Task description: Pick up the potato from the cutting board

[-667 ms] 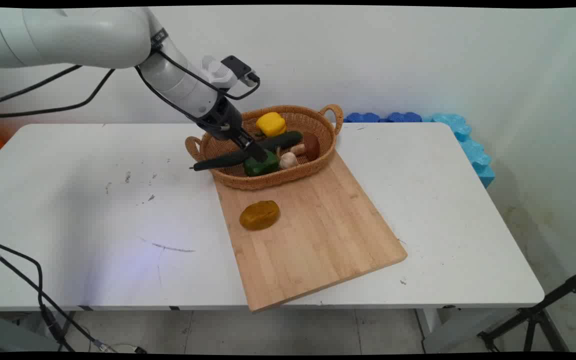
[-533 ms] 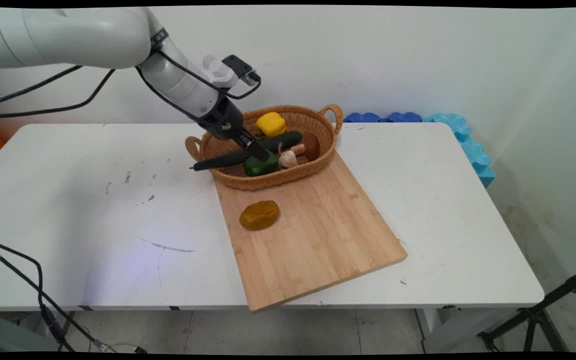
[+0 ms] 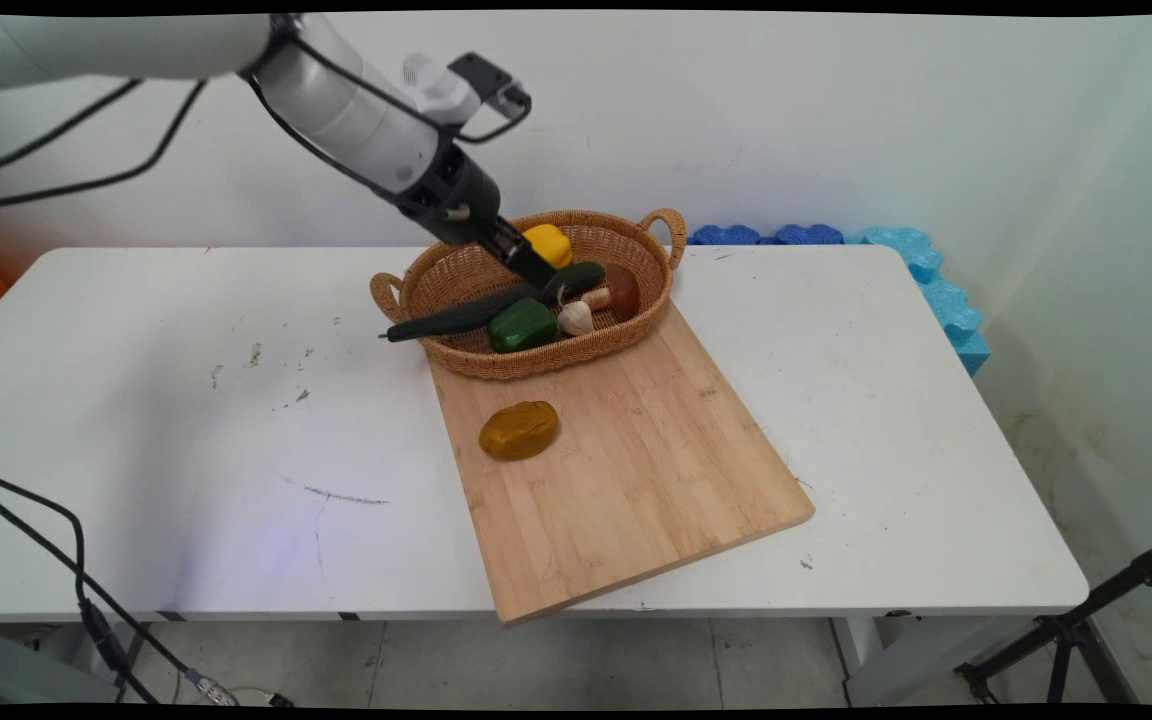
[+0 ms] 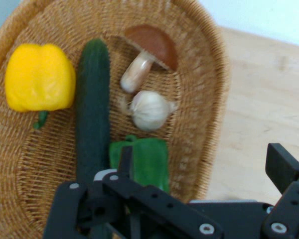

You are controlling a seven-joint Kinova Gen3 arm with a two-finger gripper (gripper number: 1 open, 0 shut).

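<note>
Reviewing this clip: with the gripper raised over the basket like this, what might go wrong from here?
The open black gripper hangs just above the long dark green cucumber, whose end overhangs the woven wicker basket rim; a nudge might tip it onto the white table. The green bell pepper, white garlic bulb and brown-capped mushroom lie close together, so a descending finger may hit a neighbour.

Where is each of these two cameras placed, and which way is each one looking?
Main view: fixed above the table's near side, looking down across it to the wall; shows the white arm and gripper over the basket.
Hand view: on the hand, looking down along the gripper into the basket; only black linkage and fingers show.
Shared: basket, cucumber, yellow pepper, green pepper, garlic, mushroom.
</note>
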